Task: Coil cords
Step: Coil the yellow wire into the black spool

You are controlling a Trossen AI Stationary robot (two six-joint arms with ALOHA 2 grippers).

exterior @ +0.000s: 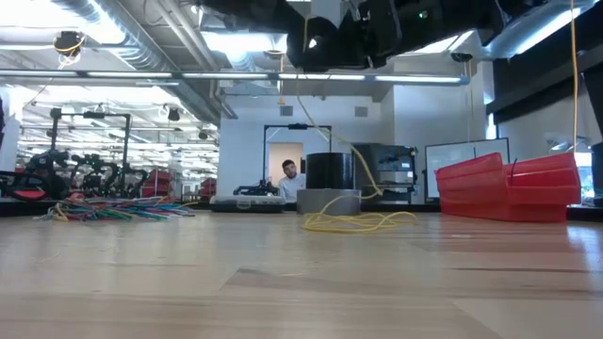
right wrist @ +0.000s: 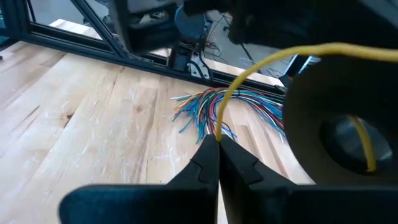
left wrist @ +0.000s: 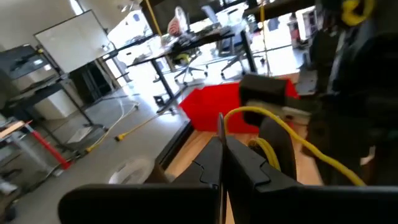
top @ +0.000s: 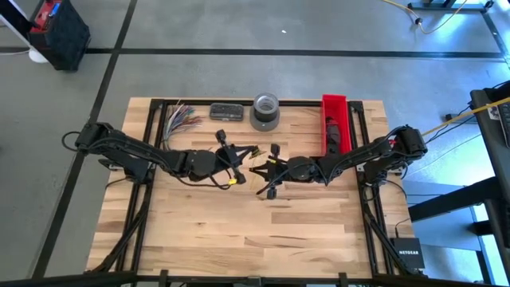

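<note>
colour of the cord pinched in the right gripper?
Yellow. The cord runs from the shut right gripper; the right wrist view shows it best.

The word "NETGEAR" is showing in white letters on a small black box (top: 407,253) lying beside the counter's (top: 239,231) right corner.

The counter (top: 239,231) is pale, matt wood planks; the red bin (top: 335,119) looks like glossy plastic.

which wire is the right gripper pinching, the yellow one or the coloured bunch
The yellow cord, which runs up from the shut right gripper tips; the multicoloured wires lie loose on the table beyond it.
</note>
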